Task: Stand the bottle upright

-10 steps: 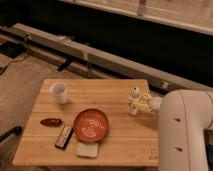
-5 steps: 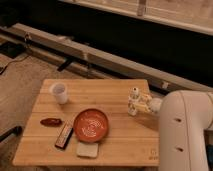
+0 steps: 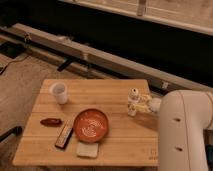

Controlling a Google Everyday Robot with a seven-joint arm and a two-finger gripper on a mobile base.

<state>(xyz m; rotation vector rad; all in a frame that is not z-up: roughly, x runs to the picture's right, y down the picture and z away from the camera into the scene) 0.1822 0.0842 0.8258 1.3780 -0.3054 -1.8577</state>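
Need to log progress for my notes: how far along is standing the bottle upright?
Not done yet, it seems: no bottle stands upright on the right side of the table. In hand: the end effector sits at the tip of the arm; whether it holds the bottle is unclear. Left: probably gripping the bottle and standing it upright.

On the table [image 3: 115,90], from the bowl [image 3: 91,125]: cup [image 3: 59,92] at ten o'clock, gripper at two
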